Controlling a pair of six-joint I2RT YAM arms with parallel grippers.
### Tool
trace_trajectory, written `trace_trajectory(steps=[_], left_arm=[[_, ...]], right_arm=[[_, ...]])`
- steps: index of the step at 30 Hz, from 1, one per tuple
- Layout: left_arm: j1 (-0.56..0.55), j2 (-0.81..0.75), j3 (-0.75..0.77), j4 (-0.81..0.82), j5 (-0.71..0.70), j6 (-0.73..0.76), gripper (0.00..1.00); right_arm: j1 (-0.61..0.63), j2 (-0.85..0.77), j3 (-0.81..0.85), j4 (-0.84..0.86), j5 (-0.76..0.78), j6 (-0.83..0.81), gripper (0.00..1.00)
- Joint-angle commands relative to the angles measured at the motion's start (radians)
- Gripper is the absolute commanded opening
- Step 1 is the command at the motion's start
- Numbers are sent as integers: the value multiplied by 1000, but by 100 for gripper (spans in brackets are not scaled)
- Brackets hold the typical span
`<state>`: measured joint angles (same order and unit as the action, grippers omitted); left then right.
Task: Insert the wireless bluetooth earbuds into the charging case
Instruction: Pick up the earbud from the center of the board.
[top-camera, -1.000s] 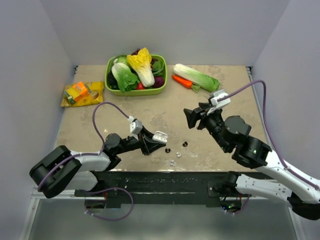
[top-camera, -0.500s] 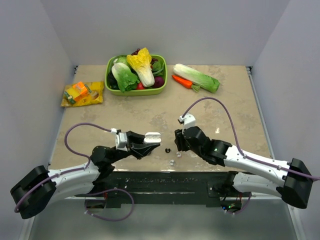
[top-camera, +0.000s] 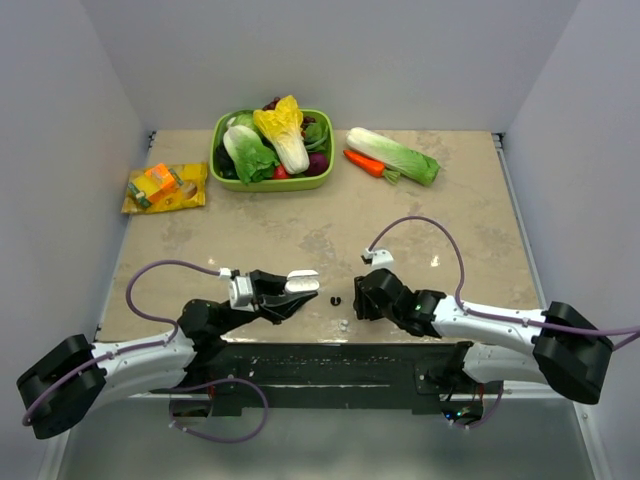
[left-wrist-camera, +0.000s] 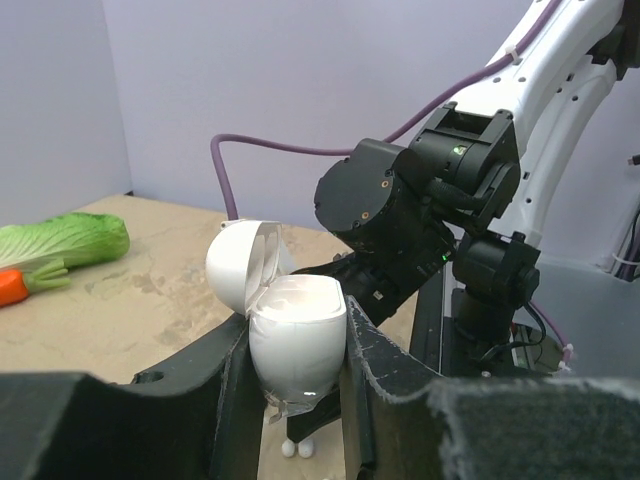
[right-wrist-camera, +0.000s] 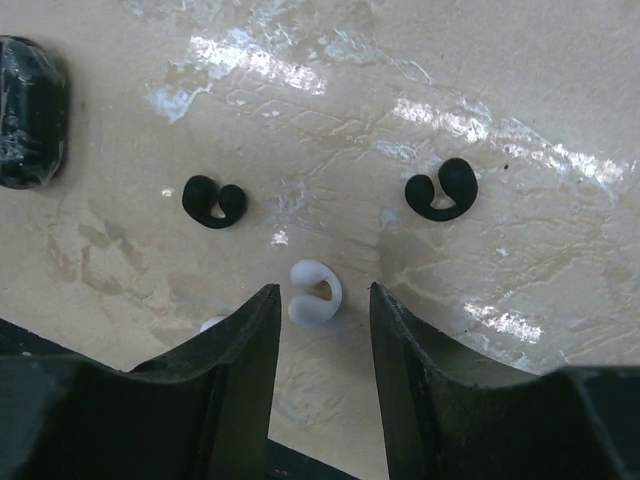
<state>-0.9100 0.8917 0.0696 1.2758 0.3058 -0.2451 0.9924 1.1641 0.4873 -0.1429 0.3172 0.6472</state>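
My left gripper (top-camera: 297, 287) is shut on the white charging case (top-camera: 303, 281), held upright above the table with its lid (left-wrist-camera: 240, 265) open. One black earbud (top-camera: 334, 299) lies just right of it. In the right wrist view two black hook-shaped earbuds (right-wrist-camera: 214, 201) (right-wrist-camera: 441, 189) lie on the table beyond my fingertips. My right gripper (right-wrist-camera: 322, 300) is open, low over the table, and straddles a small white hook-shaped piece (right-wrist-camera: 315, 293). In the top view my right gripper (top-camera: 360, 304) covers the second black earbud.
A second small white piece (top-camera: 343, 324) lies near the table's front edge. A green bowl of vegetables (top-camera: 318, 181), a cabbage (top-camera: 392, 154), a carrot (top-camera: 364, 162) and a snack packet (top-camera: 165, 187) lie at the back. The black base rail (top-camera: 330, 360) runs along the front edge.
My right arm swung down and left from mid-table to just above the small pieces. My left arm rose slightly, still holding the case.
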Motion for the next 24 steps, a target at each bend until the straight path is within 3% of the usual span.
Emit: trace_trajectory(steps=[1,3,8,12,24], left_arm=[[-7,7,-10,361,-27,32,0],[-7,4,-8,359,-27,29,0],[-9,4,-13,364,-28,29,0],[-10,3,-21,372,-37,24,0],[-12,-13,-39,356,-60,27,0]], right_arm=[[-5,-15,-30,83,-12,91,42],[0,-52,-50,124,-39,68,37],[37,-141,-61,154,-57,26,36],[29,-106,-35,22,38,81,35],[-15,-41,-35,-17,79,172,41]])
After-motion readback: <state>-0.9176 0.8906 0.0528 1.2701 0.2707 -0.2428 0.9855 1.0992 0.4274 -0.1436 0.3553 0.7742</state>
